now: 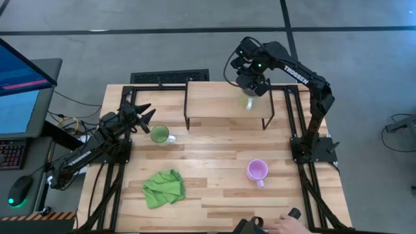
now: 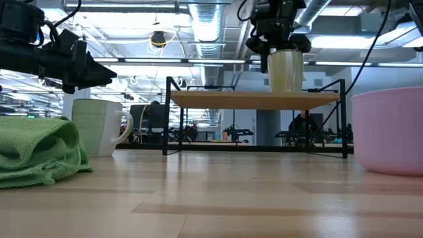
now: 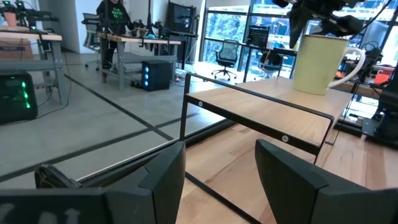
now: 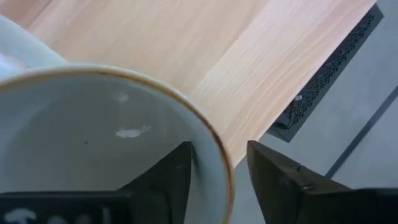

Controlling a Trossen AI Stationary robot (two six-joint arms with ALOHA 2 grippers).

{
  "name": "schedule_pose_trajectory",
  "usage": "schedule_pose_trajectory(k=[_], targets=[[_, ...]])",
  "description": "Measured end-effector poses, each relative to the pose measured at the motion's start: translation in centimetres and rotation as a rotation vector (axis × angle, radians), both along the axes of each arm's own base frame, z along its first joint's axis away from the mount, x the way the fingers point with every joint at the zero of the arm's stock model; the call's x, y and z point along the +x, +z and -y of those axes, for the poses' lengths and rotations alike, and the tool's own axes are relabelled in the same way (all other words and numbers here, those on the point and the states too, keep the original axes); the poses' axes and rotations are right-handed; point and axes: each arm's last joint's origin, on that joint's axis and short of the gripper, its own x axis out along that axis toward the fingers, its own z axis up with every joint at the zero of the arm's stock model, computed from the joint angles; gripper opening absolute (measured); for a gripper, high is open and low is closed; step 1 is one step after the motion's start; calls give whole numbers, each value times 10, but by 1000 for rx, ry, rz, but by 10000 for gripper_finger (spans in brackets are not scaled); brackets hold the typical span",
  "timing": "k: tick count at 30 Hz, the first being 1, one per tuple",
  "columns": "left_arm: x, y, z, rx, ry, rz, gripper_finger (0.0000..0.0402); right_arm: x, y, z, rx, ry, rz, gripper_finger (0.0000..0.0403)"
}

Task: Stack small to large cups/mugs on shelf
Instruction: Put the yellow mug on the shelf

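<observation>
Fig.: right gripper (image 1: 250, 86) open astride rim of cream mug (image 2: 285, 71) on shelf (image 1: 224, 99); left arm idle.

Largest to smallest: wooden table (image 1: 214, 188) w/ shelf at its far edge; right gripper above shelf's right part, fingers (image 4: 277, 171) astride the cream mug's rim, one inside, one outside, not closed on the wall; mug upright, base on shelf board. Left gripper (image 1: 144, 117) hangs just beside green mug (image 1: 160, 135), fingers apart, grasping nothing. Green cloth (image 1: 164, 188) near front-left. Purple mug (image 1: 257, 171) front-right, well apart from shelf.
</observation>
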Motion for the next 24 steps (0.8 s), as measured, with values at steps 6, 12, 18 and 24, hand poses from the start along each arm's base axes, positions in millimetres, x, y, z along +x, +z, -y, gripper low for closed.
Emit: schedule_pose_trajectory(k=[6,12,18,24], targets=[[0,0,0,0,0,0,185,8,0,-9,-6,35,11,192],[0,0,0,-1,0,1,185,13,0,-16,-7,61,11,199],[0,0,0,-4,0,3,185,14,0,-17,-8,62,11,201],[0,0,0,-3,-1,3,185,12,1,-14,-12,52,12,201]])
